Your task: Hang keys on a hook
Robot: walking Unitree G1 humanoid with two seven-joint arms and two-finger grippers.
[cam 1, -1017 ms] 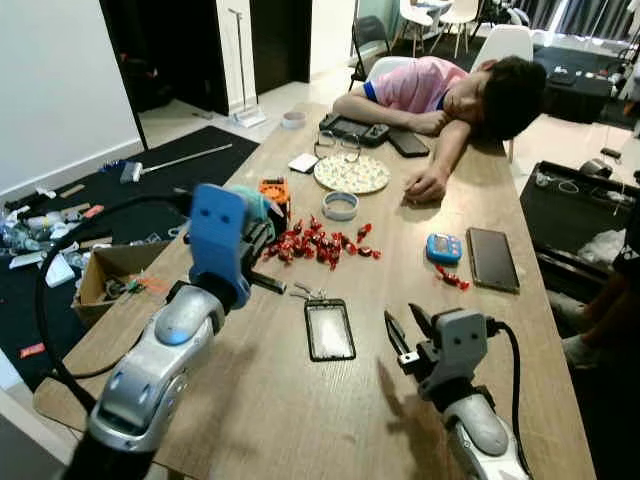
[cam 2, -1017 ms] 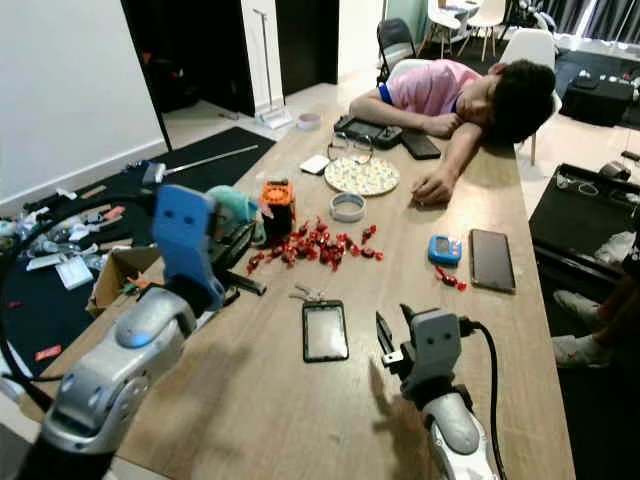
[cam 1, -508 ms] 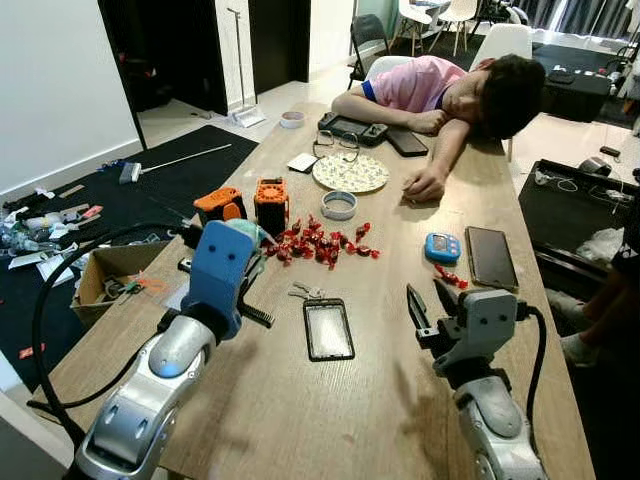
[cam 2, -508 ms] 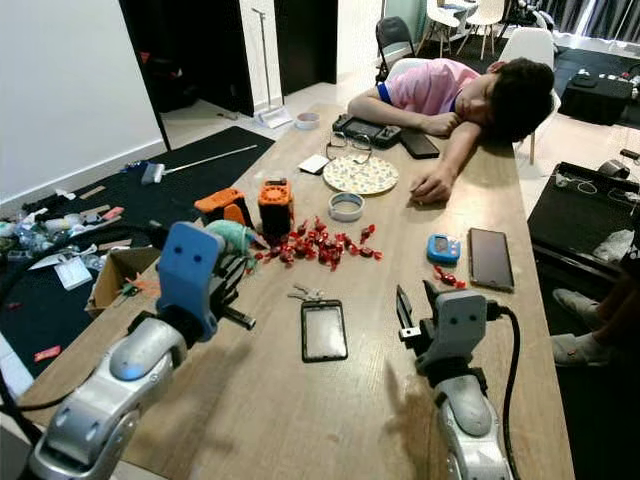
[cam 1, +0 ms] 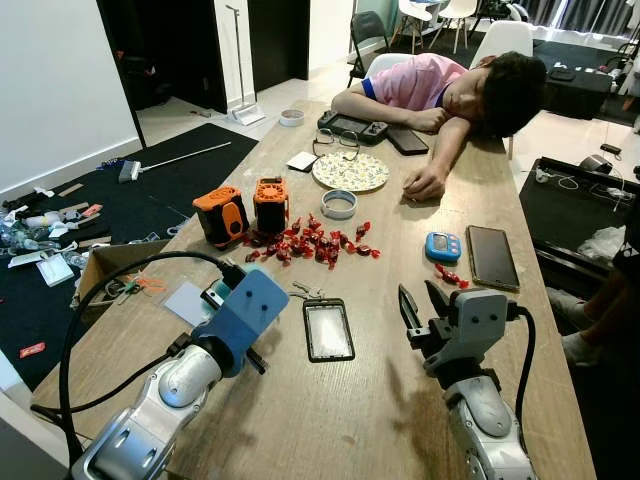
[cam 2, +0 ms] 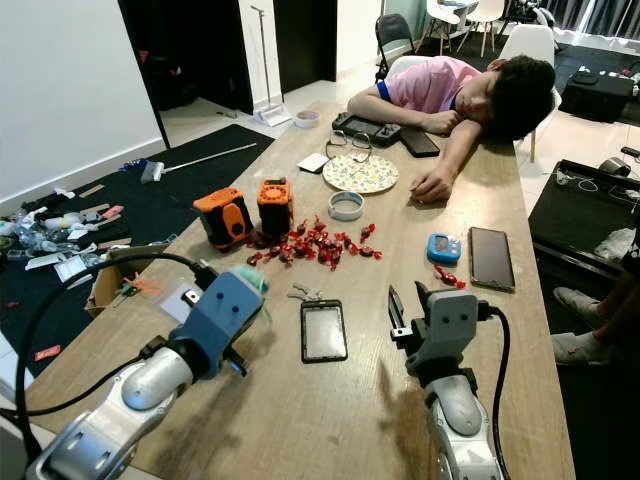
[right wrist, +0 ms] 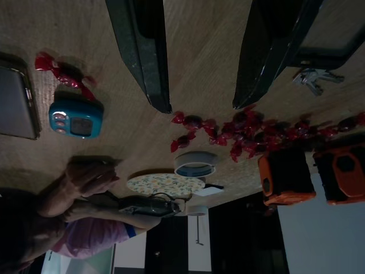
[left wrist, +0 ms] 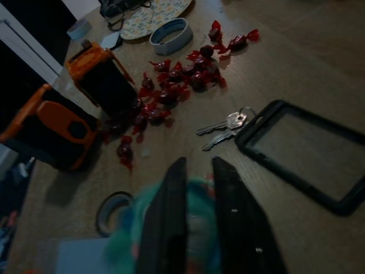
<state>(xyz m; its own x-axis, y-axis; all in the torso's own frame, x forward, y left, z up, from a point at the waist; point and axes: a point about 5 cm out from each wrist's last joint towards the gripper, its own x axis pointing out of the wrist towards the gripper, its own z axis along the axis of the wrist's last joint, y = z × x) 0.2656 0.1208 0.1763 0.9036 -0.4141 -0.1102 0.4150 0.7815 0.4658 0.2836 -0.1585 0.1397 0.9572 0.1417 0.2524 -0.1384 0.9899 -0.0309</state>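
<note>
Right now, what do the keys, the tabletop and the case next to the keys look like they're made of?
Keys: silvery metal, with a dull gleam on blades and ring. Tabletop: wood or wood-look laminate, matte, with visible grain; which one I cannot tell. Case: black, rounded rim, probably rubber or soft plastic, around a pale glossy panel.

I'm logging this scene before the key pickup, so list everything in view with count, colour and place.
keys: one bunch, silver, on the table beside the case
case: one, black, table centre
candies: many, red, heap beyond the keys; one by the timer
boxes: two, orange-black, left of the candies
tape rolls: three, grey, two beyond the candies, one by the left gripper
plate: one, patterned, far centre
timer: one, blue, right side
phone: one, dark, right of the timer
person: one, pink shirt, slumped at the far end
left gripper: fingers nearly together around something teal, pointing toward the keys
right gripper: open, above the table right of the case
</note>
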